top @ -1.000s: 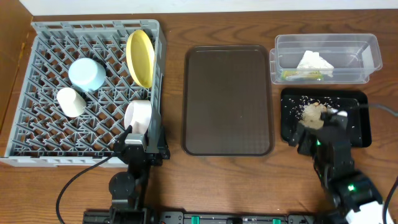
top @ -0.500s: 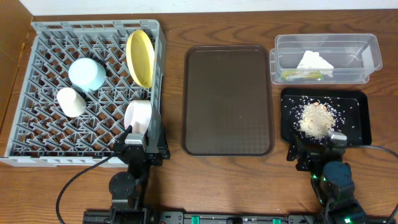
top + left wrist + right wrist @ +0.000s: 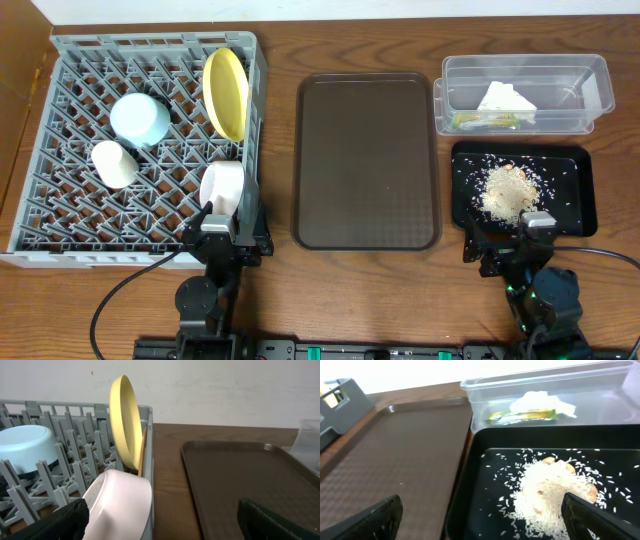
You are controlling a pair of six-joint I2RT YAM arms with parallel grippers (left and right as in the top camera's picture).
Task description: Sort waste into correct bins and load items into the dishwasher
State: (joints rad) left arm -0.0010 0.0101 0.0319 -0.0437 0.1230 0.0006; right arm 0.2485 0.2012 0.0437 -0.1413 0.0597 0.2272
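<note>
The grey dish rack (image 3: 60, 215) holds the yellow plate (image 3: 226, 92), the light blue bowl (image 3: 140, 118), the cream cup (image 3: 114, 164) and the white bowl (image 3: 222, 187). In the left wrist view the plate (image 3: 126, 422) stands on edge with a chopstick (image 3: 141, 455) beside it and the white bowl (image 3: 122, 502) in front. The clear tub (image 3: 590, 105) holds white paper (image 3: 505, 98) and the green wrapper (image 3: 485, 121). The black tray (image 3: 575, 215) holds rice scraps (image 3: 508, 190). My left gripper (image 3: 222, 238) is open and empty at the rack's front corner. My right gripper (image 3: 510, 243) is open and empty at the black tray's front edge.
A dark brown serving tray (image 3: 367, 160) lies between the rack and the bins; it shows in the right wrist view (image 3: 395, 455) too. The wooden table's front edge is close behind both arms.
My right gripper has drawn back from over the rice pile to the black tray's front edge. The rice pile now shows whole. The left arm has not moved.
</note>
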